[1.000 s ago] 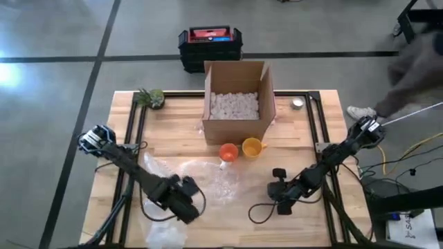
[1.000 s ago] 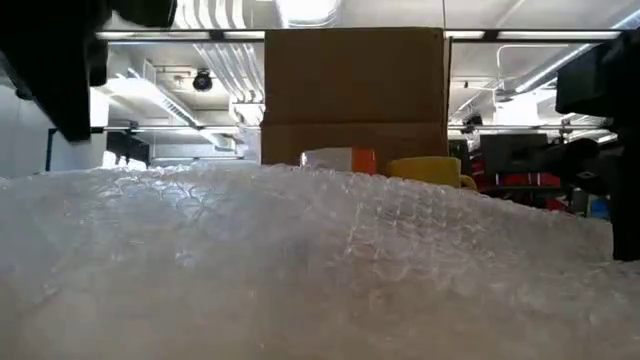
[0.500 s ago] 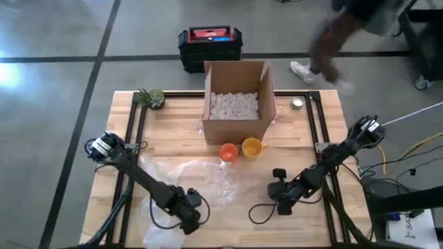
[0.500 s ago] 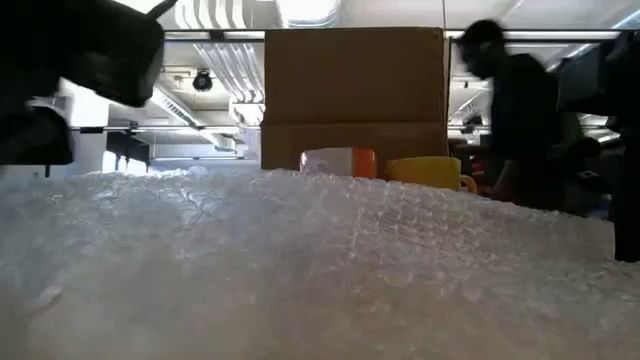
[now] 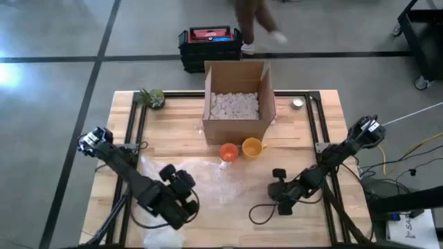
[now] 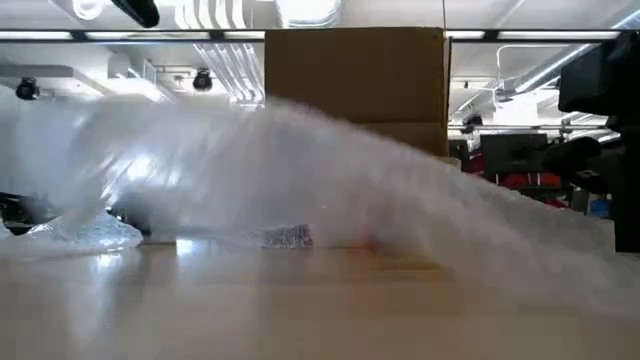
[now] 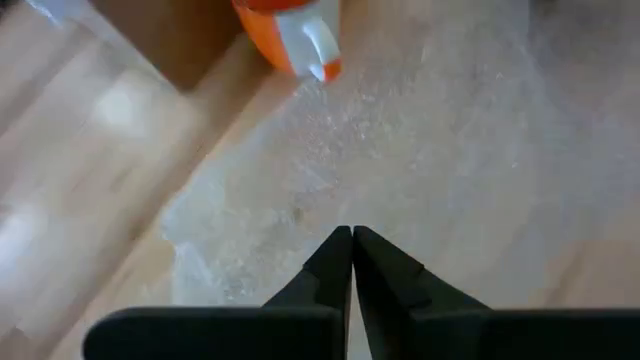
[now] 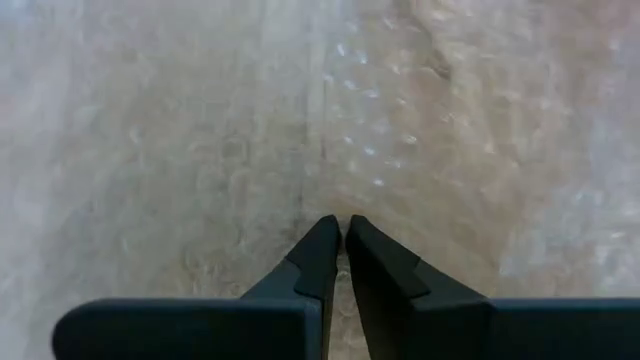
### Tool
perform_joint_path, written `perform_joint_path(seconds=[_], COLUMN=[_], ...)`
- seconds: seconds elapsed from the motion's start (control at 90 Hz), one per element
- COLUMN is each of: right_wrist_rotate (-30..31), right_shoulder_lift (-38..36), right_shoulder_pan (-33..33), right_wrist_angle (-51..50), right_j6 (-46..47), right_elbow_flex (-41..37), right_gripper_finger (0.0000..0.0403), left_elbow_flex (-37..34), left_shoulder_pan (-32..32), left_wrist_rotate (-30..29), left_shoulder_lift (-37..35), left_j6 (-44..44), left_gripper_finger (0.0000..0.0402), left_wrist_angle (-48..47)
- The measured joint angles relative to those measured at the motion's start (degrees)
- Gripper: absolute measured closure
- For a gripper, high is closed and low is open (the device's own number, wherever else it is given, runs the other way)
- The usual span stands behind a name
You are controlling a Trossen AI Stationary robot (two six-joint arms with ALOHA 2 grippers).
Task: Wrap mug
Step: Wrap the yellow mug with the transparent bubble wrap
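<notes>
left tool (image 7: pixel 352 232): fingers pressed together, seemingly pinching the bubble wrap sheet (image 5: pixel 208 181) at its near-left part; raised off the desk (image 5: pixel 173 135), in the high view above the sheet's left corner
right tool (image 8: pixel 343 226): fingers together over the right side of the sheet, low to the desk; cannot tell if any wrap is caught between them
bubble wrap sheet: clear, spread on the desk's near middle, between the two arms; in the low view one side is lifted and billowing, the other side slopes down to the desk
orange mug (image 5: pixel 228 152): on the desk just in front of the cardboard box (image 5: pixel 237 101), at the far edge of the sheet; looks to be standing upright with a white handle showing in the left wrist view
yellow mug (image 5: pixel 252 146): just beside the orange mug, to its right, handle pointing right, off the sheet
cardboard box: open, filled with white packing peanuts, far middle of desk
other: small plant (image 5: pixel 151 97) at far-left corner; small round tin (image 5: pixel 297 104) at far right
step: judged as laying out or repositioning the wrap, mug not yet on it, wrapping not begun
next move: likely needs the lifted side set flat and close to the mug, then a tool freed to bring one mug onto the sheet's middle
risk: light sheet may fold on itself or slip out
</notes>
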Motion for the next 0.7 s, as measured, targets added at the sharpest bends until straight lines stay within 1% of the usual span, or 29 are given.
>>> perform_joint_path(seconds=[0.122, 0.244, 0.278, 0.4, 0.456, 0.6, 0.656, 0.7], right_wrist_rotate=[0.15, 0.10, 0.09, 0.07, 0.07, 0.07, 0.43, 1.01], right_shoulder_lift=[0.01, 0.01, 0.01, 0.01, 0.01, 0.01, 0.01, 0.01], right_shoulder_pan=[0.24, 0.26, 0.26, 0.26, 0.26, 0.26, 0.26, 0.26], right_wrist_angle=[0.08, 0.15, 0.17, 0.21, 0.22, 0.26, 0.25, 0.23], right_j6=[0.63, 0.65, 0.63, 0.58, 0.56, 0.54, 0.52, 0.52], right_elbow_flex=[0.00, 0.00, 0.00, 0.00, 0.00, 0.00, 0.00, 0.00], right_gripper_finger=[0.0384, 0.0384, 0.0384, 0.0384, 0.0384, 0.0384, 0.0384, 0.0384], left_elbow_flex=[-3.96, -11.69, -13.88, -20.94, -23.30, -27.28, -27.86, -27.96], left_shoulder_pan=[-0.18, -0.13, -0.11, -0.11, 0.18, 0.80, 0.96, 0.98], left_wrist_rotate=[9.36, 18.94, 20.16, 20.47, 22.68, 30.13, 32.42, 32.67], left_shoulder_lift=[0.76, 1.07, 1.07, 1.42, 1.60, 1.95, 2.20, 2.39], left_j6=[-0.22, -0.49, -0.71, -1.77, -1.83, -1.91, -1.14, -0.81], left_gripper_finger=[0.0402, 0.0402, 0.0402, 0.0402, 0.0402, 0.0402, 0.0402, 0.0402], left_wrist_angle=[7.82, 21.31, 25.26, 35.90, 40.32, 48.10, 49.05, 48.41])
